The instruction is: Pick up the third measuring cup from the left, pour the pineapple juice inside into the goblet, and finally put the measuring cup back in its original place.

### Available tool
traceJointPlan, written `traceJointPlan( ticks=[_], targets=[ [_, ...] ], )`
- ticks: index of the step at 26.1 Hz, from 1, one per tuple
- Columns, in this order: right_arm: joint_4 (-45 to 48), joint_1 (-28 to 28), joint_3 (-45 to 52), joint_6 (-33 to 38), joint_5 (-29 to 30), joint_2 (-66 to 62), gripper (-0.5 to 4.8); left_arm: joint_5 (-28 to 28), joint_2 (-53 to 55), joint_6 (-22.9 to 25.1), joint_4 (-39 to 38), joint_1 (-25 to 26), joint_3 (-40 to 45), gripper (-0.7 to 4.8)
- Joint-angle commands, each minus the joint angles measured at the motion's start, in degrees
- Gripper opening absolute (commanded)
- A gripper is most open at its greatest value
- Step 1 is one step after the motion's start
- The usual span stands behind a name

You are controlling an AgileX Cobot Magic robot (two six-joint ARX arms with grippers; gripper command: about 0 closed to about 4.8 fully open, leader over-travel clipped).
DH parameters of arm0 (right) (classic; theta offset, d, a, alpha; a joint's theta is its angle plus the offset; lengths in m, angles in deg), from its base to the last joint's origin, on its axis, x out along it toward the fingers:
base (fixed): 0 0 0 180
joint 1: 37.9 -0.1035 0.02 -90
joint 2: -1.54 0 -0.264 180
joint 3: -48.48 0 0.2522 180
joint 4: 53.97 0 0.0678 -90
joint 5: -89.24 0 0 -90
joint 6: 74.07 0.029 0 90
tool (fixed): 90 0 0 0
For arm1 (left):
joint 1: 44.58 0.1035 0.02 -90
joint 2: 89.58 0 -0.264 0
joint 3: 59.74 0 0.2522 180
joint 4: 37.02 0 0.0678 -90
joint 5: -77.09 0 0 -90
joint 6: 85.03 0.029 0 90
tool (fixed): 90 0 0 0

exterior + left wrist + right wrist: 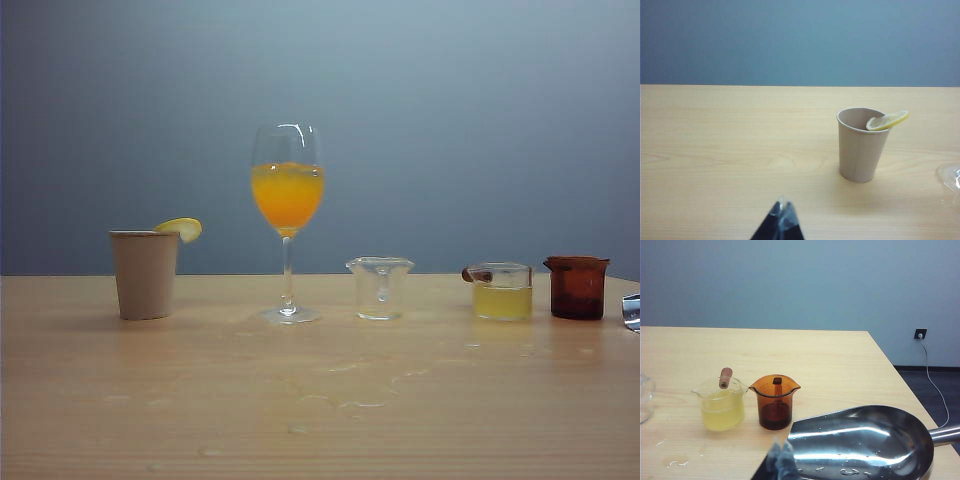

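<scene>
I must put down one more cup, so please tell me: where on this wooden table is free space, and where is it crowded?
Free: the wooden table in front of the row, though wet droplets lie at its middle, and the gap between the beige paper cup and the tall stemmed goblet. Crowded: the right end, where the clear cup of yellow juice, the amber-brown cup and the steel scoop sit close.

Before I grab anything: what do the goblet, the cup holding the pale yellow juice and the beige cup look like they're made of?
Goblet: clear glass by the look, glossy, with highlights on bowl and stem. Cup with the pale yellow juice: transparent, glass or clear plastic, I cannot tell which; a brown tab at the rim looks wooden. Beige cup: matte, opaque, rolled lip, probably paper. Left gripper and right gripper are both shut, touching none.
</scene>
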Motion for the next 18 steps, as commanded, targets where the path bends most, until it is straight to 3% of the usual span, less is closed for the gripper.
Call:
traceJointPlan(
  ticks=[1,10,13,18],
  targets=[
    [1.0,0.0,0.4,0.2,-0.1,0.0,-0.06,-0.4,0.1,0.0,0.9,0.1,-0.2,-0.05],
    [0.3,-0.1,-1.5,0.3,-0.2,0.0,-0.06,0.1,0.1,-0.7,1.9,0.1,-1.0,-0.05],
    [-3.3,-0.1,-7.2,1.7,-5.4,-0.1,-0.06,1.4,0.1,-5.9,-1.2,0.1,-4.9,-0.05],
    [-3.7,-0.1,-15.4,1.6,-7.7,-4.6,-0.06,1.4,2.4,-6.4,-4.7,0.1,-13.8,-0.05]
  ],
)
